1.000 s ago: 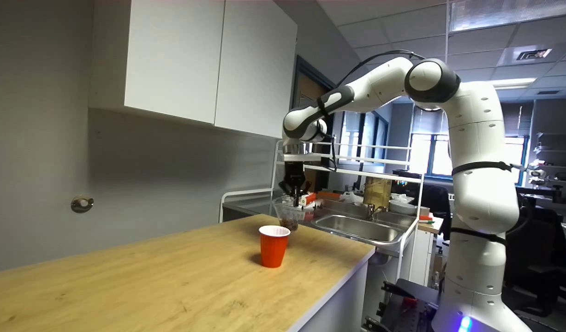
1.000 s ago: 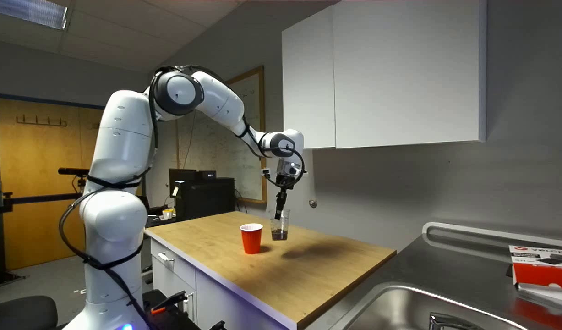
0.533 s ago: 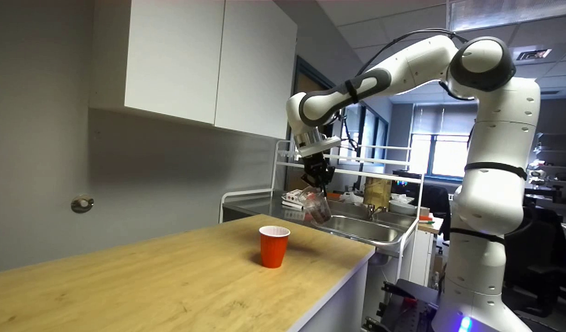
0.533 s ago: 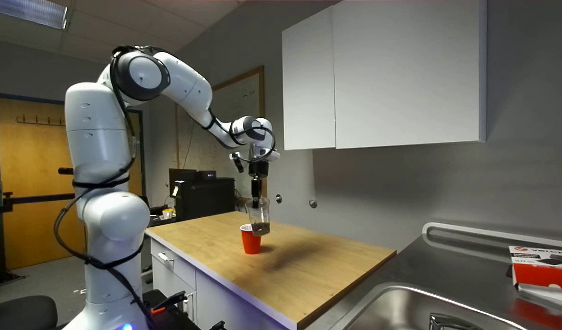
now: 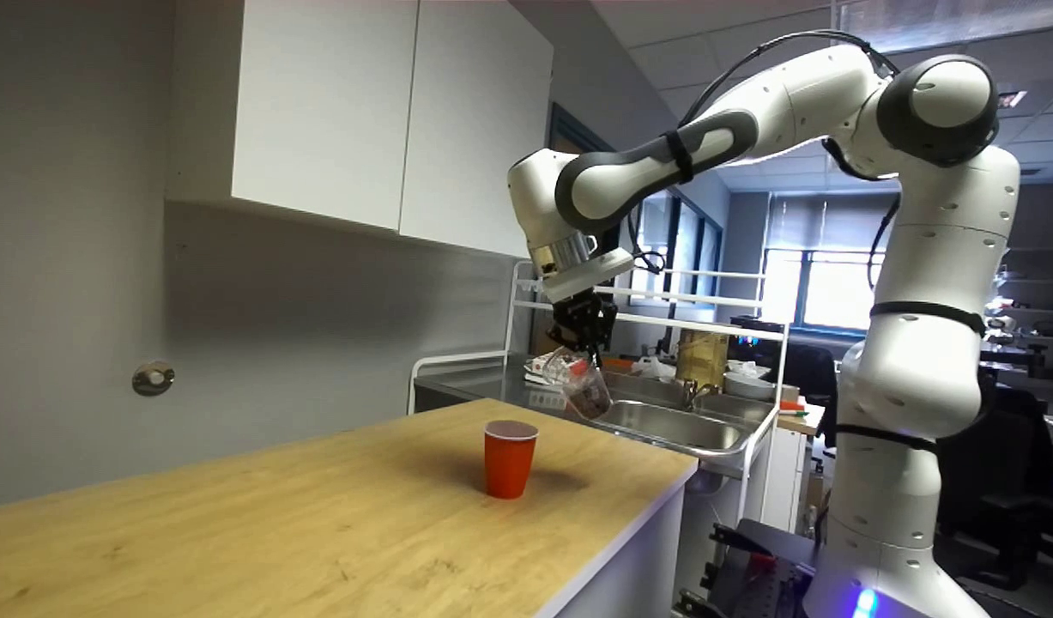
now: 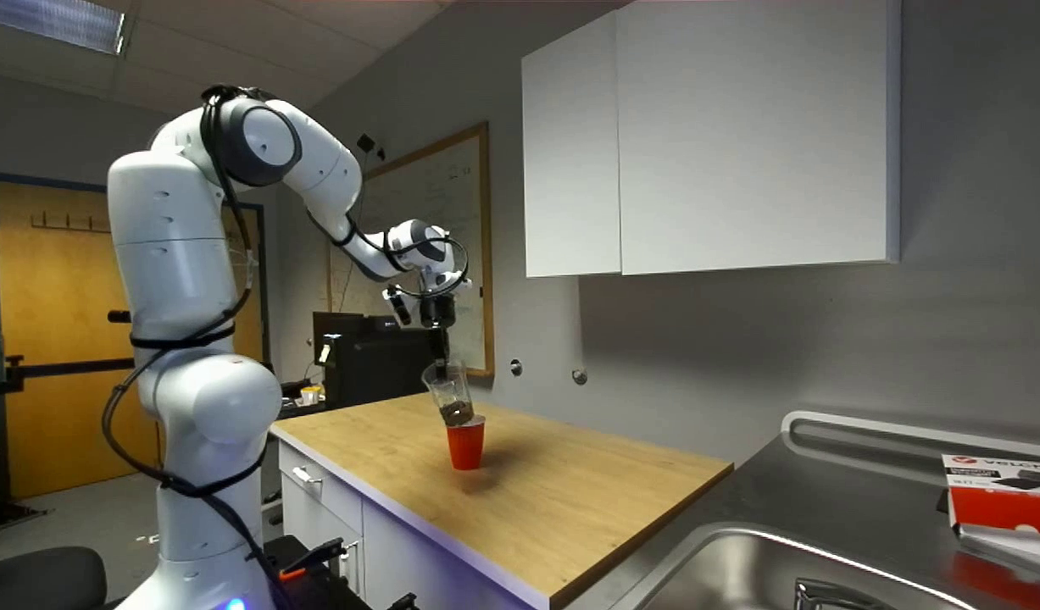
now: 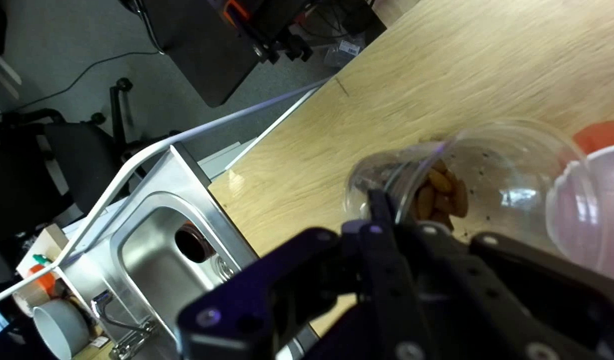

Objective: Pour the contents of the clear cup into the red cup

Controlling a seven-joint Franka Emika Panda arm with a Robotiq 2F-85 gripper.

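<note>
The red cup (image 5: 509, 465) stands upright on the wooden counter; it shows in an exterior view (image 6: 465, 445) and partly at the right edge of the wrist view (image 7: 601, 136). My gripper (image 5: 595, 359) is shut on the wall of the clear cup (image 5: 588, 395) near its rim; in an exterior view the gripper (image 6: 441, 369) holds the cup (image 6: 446, 385) raised and tilted. In the wrist view the gripper (image 7: 389, 207) grips the clear cup (image 7: 507, 175), whose mouth faces the red cup. Brown almond-like nuts (image 7: 439, 192) lie at its bottom. The red cup's inside is mostly hidden.
The wooden counter (image 5: 320, 524) ends at a front edge. A metal sink (image 6: 740, 568) lies beyond its end, with a red-and-white box (image 6: 1003, 500) beside it. A wall cabinet (image 6: 740, 144) hangs above. A white rack frame (image 5: 771, 403) stands by the sink.
The arm has risen and the clear cup has gone from upright to tilted. In an exterior view it has moved left toward the red cup. The red cup has not moved and is now shaded.
</note>
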